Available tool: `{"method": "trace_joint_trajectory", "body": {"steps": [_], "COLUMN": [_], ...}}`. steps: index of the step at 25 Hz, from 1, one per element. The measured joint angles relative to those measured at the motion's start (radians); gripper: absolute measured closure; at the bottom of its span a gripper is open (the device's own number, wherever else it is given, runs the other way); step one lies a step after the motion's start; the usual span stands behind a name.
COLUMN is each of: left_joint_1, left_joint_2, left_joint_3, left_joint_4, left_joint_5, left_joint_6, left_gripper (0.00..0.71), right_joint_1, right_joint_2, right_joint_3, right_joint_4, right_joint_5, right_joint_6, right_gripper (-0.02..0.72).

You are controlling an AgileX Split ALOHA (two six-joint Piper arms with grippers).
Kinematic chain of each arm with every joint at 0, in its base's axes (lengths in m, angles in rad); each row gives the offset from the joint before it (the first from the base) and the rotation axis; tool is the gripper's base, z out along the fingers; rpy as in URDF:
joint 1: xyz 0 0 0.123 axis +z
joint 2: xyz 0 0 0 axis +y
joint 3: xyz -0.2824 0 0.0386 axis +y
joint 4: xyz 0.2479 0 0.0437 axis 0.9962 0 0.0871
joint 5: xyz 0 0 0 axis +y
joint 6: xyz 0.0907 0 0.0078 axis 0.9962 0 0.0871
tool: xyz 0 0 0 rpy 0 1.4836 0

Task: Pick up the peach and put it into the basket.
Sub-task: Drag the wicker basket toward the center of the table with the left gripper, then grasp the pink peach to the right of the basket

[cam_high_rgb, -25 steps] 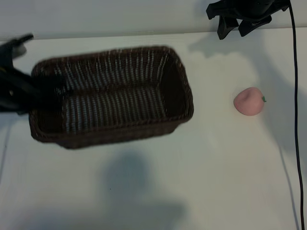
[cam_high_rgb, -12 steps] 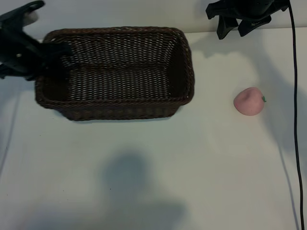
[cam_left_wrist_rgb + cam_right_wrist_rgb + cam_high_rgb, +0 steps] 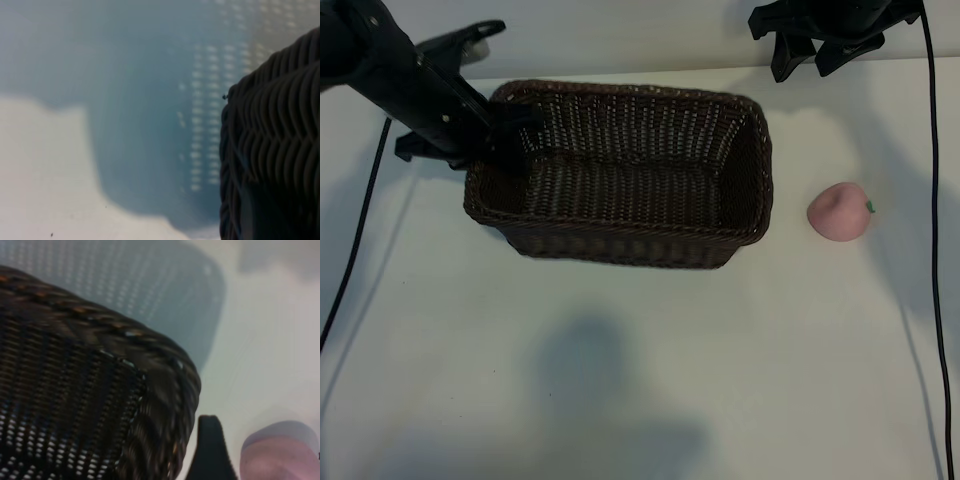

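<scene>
The peach (image 3: pixel 838 212), pale pink with a tiny green leaf, lies on the white table right of the basket (image 3: pixel 620 245). The dark-brown woven basket is held at its left end wall by my left gripper (image 3: pixel 505 128), which is shut on that wall. The left wrist view shows only a piece of the basket's weave (image 3: pixel 275 150) over its shadow. My right gripper (image 3: pixel 815 62) hangs open at the far right, behind the peach, holding nothing. Its wrist view shows one dark fingertip (image 3: pixel 210 447) between the basket's corner (image 3: pixel 165 390) and the peach (image 3: pixel 280 455).
A black cable (image 3: pixel 938 250) runs down the table's right side, and another cable (image 3: pixel 360 250) trails from the left arm. White tabletop (image 3: pixel 640 400) lies in front of the basket, with a soft shadow on it.
My left gripper has carried the basket to the right, toward the peach, and its arm has swung in with it. The peach and the right gripper have not moved.
</scene>
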Motion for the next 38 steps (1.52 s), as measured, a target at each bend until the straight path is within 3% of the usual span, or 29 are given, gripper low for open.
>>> {"method": "trace_joint_trajectory", "body": {"steps": [17, 20, 25, 27, 31, 38], "left_joint_1": [0.000, 0.000, 0.000, 0.000, 0.000, 0.000], "left_joint_2": [0.078, 0.080, 0.065, 0.033, -0.046, -0.176], "left_joint_3": [-0.001, -0.001, -0.001, -0.001, -0.001, -0.001], "left_joint_4": [-0.059, -0.067, -0.054, -0.027, 0.079, 0.227], "left_joint_5": [-0.033, -0.023, 0.005, 0.014, 0.033, 0.082], "left_joint_6": [-0.011, -0.016, -0.016, -0.021, -0.076, -0.133], "left_gripper": [0.536, 0.455, 0.117, 0.038, 0.019, 0.064], "right_joint_1": [0.000, 0.000, 0.000, 0.000, 0.000, 0.000], "right_joint_2": [0.000, 0.000, 0.000, 0.000, 0.000, 0.000], "right_joint_3": [0.000, 0.000, 0.000, 0.000, 0.000, 0.000], "right_joint_4": [0.001, 0.003, 0.003, 0.003, 0.004, 0.004], "right_joint_5": [0.000, 0.000, 0.000, 0.000, 0.000, 0.000], "right_joint_6": [0.000, 0.000, 0.000, 0.000, 0.000, 0.000], "right_gripper": [0.198, 0.198, 0.198, 0.198, 0.198, 0.198]}}
